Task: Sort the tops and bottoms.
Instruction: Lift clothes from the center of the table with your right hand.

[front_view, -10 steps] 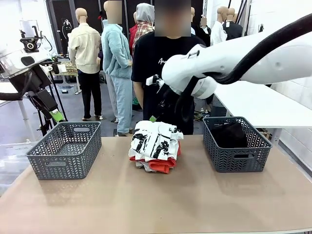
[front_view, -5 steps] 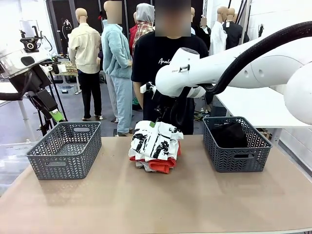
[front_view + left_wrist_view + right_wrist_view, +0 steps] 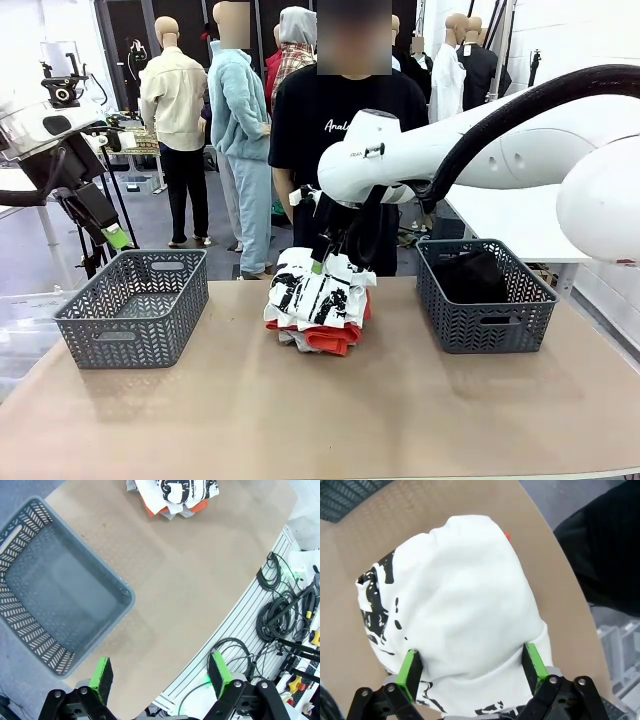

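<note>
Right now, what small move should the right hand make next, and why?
Probably close the right hand on the white T-shirt. Its open fingers straddle a bulge of that shirt atop the clothes pile, with fabric lying between the green pads.

Grey floor [image 3: 145, 225], white wall [image 3: 570, 30], white side table [image 3: 500, 215] — bright, even light

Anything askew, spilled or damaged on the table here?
Nothing stands out. The white T-shirt tops a loose pile with the orange top mid-table; the left basket and right basket stand upright, the right holding a black garment. The open right gripper straddles the T-shirt.
</note>
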Robot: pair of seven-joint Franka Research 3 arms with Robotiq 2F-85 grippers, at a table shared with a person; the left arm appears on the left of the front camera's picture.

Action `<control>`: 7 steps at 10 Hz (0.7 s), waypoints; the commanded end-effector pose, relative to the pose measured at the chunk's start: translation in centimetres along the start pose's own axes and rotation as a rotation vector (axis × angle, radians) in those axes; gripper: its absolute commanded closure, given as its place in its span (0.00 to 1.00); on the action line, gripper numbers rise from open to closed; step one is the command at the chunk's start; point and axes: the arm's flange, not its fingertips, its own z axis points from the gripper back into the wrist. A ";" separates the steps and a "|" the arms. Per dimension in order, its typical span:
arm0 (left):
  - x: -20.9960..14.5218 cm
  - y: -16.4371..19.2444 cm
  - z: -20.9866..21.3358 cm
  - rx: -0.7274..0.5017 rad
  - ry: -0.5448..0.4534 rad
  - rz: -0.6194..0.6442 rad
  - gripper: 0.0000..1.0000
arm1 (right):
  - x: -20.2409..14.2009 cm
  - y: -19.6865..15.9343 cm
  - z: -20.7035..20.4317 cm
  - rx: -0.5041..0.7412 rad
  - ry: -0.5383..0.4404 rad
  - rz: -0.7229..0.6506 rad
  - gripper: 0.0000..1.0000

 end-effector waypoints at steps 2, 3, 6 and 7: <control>0.0 0.0 0.2 0.002 -0.003 0.004 0.00 | 1.2 -0.6 -0.5 0.024 0.060 -0.027 0.00; 0.0 0.0 0.2 0.002 -0.003 0.004 0.00 | 1.2 -0.8 -0.7 0.027 0.068 -0.018 0.00; 0.0 0.0 0.2 0.002 -0.003 0.004 0.00 | 1.3 -0.5 -1.5 0.027 0.076 -0.001 0.47; 0.0 0.0 0.2 0.002 -0.003 0.004 0.00 | 1.4 -0.4 -1.6 0.024 0.080 0.002 0.65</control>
